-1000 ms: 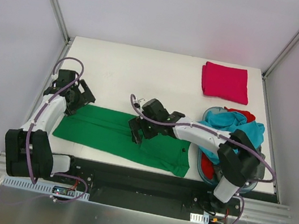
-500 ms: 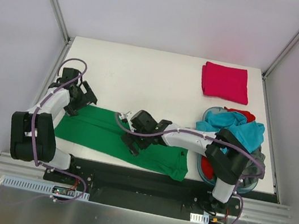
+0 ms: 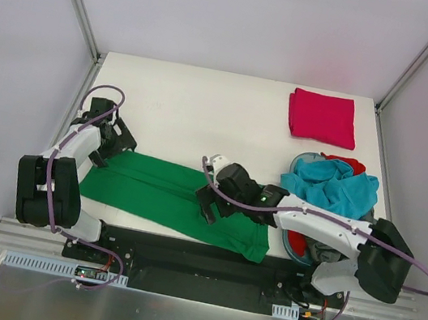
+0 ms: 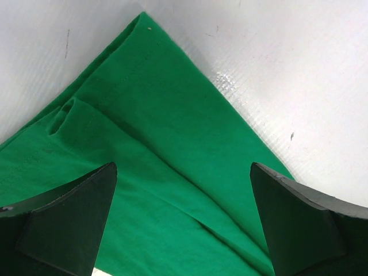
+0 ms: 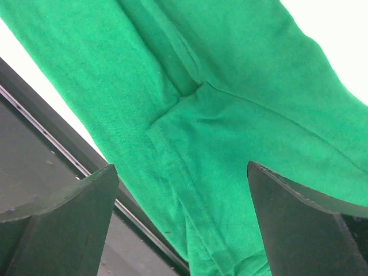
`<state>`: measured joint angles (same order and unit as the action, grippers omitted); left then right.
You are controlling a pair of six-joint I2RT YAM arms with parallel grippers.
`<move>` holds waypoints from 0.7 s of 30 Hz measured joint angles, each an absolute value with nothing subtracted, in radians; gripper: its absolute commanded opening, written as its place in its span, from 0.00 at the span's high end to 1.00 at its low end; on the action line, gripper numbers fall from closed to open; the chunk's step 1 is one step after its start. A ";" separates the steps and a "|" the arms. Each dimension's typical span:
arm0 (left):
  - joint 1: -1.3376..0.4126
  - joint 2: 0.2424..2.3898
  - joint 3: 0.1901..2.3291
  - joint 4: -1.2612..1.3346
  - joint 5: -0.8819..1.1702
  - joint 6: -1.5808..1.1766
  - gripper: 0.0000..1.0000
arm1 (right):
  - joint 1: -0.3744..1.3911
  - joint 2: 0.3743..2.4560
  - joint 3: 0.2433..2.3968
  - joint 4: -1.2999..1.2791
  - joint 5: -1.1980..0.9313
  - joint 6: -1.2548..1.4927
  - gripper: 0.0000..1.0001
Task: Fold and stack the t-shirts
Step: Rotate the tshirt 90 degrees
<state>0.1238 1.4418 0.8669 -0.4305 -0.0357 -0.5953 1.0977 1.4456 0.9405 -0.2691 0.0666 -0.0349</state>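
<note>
Where green t-shirt (image 3: 143, 189) lies, right tool (image 3: 204, 206) hovers (spread).

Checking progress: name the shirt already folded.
The crimson-pink shirt, a neat rectangle at the far right. The green shirt lies stretched out; the rest sit heaped in the tub.

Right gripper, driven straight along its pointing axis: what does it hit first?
The green shirt. The right gripper, open, points down at a seam fold in the cloth, with nothing visible in between. How far above the cloth it sits is unclear from these views.
</note>
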 measured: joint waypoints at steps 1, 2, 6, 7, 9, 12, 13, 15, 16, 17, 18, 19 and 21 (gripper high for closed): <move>0.124 1.442 0.867 -0.432 -0.039 -0.596 0.01 | 1.090 1.422 0.928 -0.271 0.066 -0.001 0.04; 0.124 1.442 0.867 -0.433 -0.044 -0.596 0.01 | 1.080 1.403 0.917 -0.274 0.064 0.039 0.04; 0.124 1.442 0.867 -0.436 -0.063 -0.602 0.01 | 1.031 1.383 0.860 -0.289 0.041 0.194 0.04; 0.124 1.444 0.867 -0.437 -0.063 -0.603 0.01 | 1.015 1.385 0.841 -0.294 0.024 0.230 0.04; 0.124 1.449 0.867 -0.438 -0.064 -0.604 0.01 | 0.971 1.396 0.804 -0.297 -0.018 0.291 0.04; 0.124 1.457 0.867 -0.444 -0.063 -0.611 0.01 | 0.873 1.460 0.781 -0.286 -0.091 0.341 0.04; 0.124 1.458 0.867 -0.446 -0.063 -0.612 0.01 | 0.834 1.491 0.787 -0.285 -0.124 0.353 0.04; 0.124 1.458 0.867 -0.447 -0.063 -0.616 0.01 | 0.766 1.533 0.828 -0.278 -0.166 0.355 0.04; 0.124 1.458 0.867 -0.449 -0.064 -0.619 0.01 | 0.727 1.568 0.859 -0.281 -0.199 0.352 0.04; 0.124 1.458 0.867 -0.449 -0.064 -0.622 0.01 | 0.690 1.605 0.896 -0.281 -0.224 0.345 0.04; 0.124 1.457 0.867 -0.450 -0.064 -0.625 0.01 | 0.655 1.646 0.936 -0.281 -0.249 0.328 0.04; 0.124 1.456 0.866 -0.450 -0.065 -0.630 0.01 | 0.622 1.690 0.983 -0.287 -0.276 0.310 0.04; 0.124 1.449 0.861 -0.449 -0.065 -0.638 0.01 | 0.564 1.792 1.102 -0.315 -0.321 0.277 0.04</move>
